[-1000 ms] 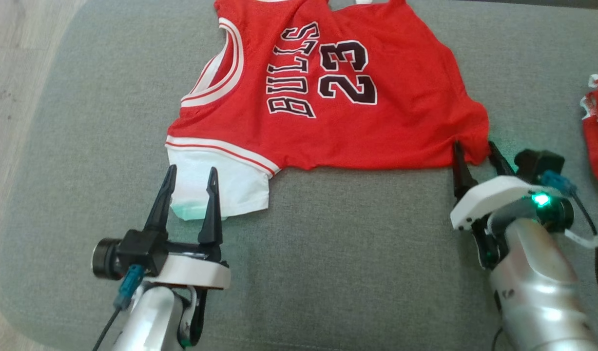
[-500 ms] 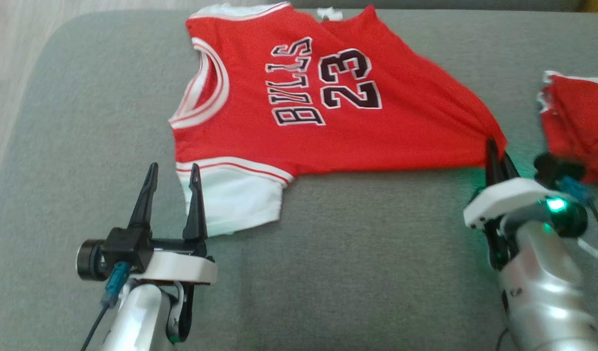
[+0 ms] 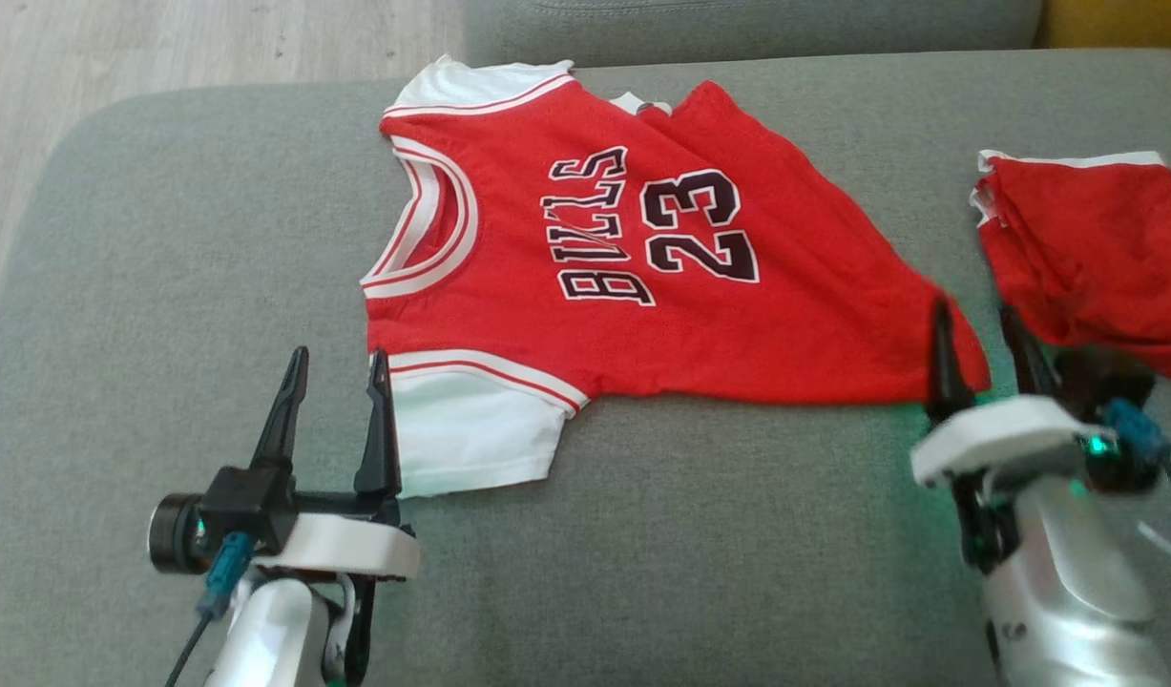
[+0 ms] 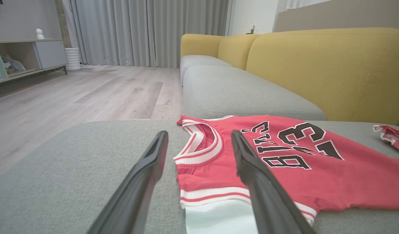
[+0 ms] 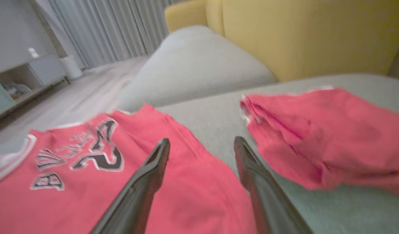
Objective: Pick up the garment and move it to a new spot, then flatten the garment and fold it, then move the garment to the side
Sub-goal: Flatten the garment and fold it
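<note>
Insp. note, remote op.

1. Garment: red jersey (image 3: 509, 315) (image 4: 332, 182) (image 5: 186, 182), "BULLS 23" face up, lies flat-ish on the grey seat cushion (image 3: 690, 553) (image 4: 72, 169) (image 5: 212, 113), mid-cushion and closer to its far edge. Collar faces the cushion's left edge, hem the right edge. One white sleeve points to the near edge, the other sits at the far edge. Some creases across the hem side.

2. L arm: forearm comes up from the near edge, left of centre, wrist level. I see the left gripper (image 3: 335, 401) (image 4: 199, 162) low over the cushion, fingers aimed at the far edge and spread wide, nothing between them. Its inner finger stands at the edge of the near white sleeve; contact, I can't tell.

3. R arm: forearm comes up near the near-right corner, green lamp lit at the wrist. Right gripper (image 3: 984, 358) (image 5: 202, 169) has fingers parted, no pinch. Its left finger overlaps the jersey's hem corner; the other finger is over bare cushion. R wrist view is blurred.

4. Other: a second red garment (image 3: 1081, 248) (image 4: 392, 135) (image 5: 316, 136), bunched, lies by the cushion's right edge, just beyond the right gripper, apart from the jersey.
</note>
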Robot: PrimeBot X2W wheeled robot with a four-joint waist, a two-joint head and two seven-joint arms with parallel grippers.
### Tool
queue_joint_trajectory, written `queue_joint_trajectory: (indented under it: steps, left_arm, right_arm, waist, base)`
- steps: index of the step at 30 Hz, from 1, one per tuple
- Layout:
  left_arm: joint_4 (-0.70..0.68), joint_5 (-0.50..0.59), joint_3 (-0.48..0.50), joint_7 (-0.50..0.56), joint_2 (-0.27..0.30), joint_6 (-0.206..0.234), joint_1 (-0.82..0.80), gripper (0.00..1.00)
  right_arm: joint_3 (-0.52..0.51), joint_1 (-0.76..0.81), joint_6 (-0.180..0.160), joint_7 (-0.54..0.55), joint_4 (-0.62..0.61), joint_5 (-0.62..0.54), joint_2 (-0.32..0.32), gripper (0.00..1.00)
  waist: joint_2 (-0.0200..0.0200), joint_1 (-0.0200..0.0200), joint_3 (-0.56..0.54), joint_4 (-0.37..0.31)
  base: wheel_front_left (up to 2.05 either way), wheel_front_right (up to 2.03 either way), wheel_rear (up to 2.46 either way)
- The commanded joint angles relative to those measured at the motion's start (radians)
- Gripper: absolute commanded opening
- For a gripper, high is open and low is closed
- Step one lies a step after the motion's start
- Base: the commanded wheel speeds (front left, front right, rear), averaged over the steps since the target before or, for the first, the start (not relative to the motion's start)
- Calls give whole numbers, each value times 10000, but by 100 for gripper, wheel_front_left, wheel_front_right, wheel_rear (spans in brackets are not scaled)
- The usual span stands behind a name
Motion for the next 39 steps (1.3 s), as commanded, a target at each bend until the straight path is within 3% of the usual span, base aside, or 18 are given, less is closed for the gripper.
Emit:
queue_joint_trajectory:
  steps: [1, 6, 10, 13, 17, 26, 32, 33, 34, 39]
  left_arm:
    - [-290, 107, 343, -95, 22, -20, -231, 100]
    - [-327, 181, 392, -95, 17, -79, -300, 100]
    - [-248, 286, 392, -95, 123, -182, -435, 100]
    - [-33, 411, 321, -91, 330, -338, -807, 100]
    - [967, 669, 45, 902, 868, -747, -1996, 100]
    - [3584, 796, 118, 2581, 1573, -826, -4205, 100]
    - [4797, 723, -149, 3060, 1807, -1255, -4996, 100]
    - [4879, 714, -186, 2965, 1854, -1303, -5118, 36]
    - [4926, 701, -182, 2785, 1914, -1325, -5256, 0]
    - [5049, 687, -19, 1526, 2232, -1240, -6080, 0]
  right_arm:
    - [418, -176, -7, -133, -518, 135, -10, 100]
    - [1827, 929, -7, -135, -2921, 600, -10, 100]
    - [2137, 1675, -7, -136, -3991, 845, -10, 100]
    - [2207, 1896, -7, -136, -4348, 873, -10, 100]
    - [2193, 1882, -7, -136, -4640, 789, -10, 100]
    - [2254, 1673, -7, -137, -4939, 746, -10, 100]
    - [2267, 1587, -7, -137, -5127, 761, -10, 100]
    - [2261, 1575, -7, -137, -5142, 762, -10, 100]
    - [2257, 1564, -7, -137, -5153, 759, -10, 100]
    - [2277, 1447, -7, -137, -5176, 743, -10, 100]
  waist:
    - [0, 1, -3, -23]
    - [0, 1, 87, -179]
    - [0, 1, 257, -345]
    - [0, 1, 468, -448]
    - [0, 1, 987, -620]
    - [0, 1, 1948, -1036]
    - [0, 1, 2332, -1200]
    - [0, 1, 2372, -1214]
    - [0, 1, 2408, -1225]
    - [0, 1, 2577, -1295]
  base:
    - [0, 0, 0]
    - [0, 0, 0]
    - [0, 0, 0]
    - [0, 0, 0]
    - [0, 0, 0]
    - [0, 0, 0]
    - [0, 0, 0]
    - [0, 0, 0]
    - [0, 0, 0]
    - [0, 0, 0]
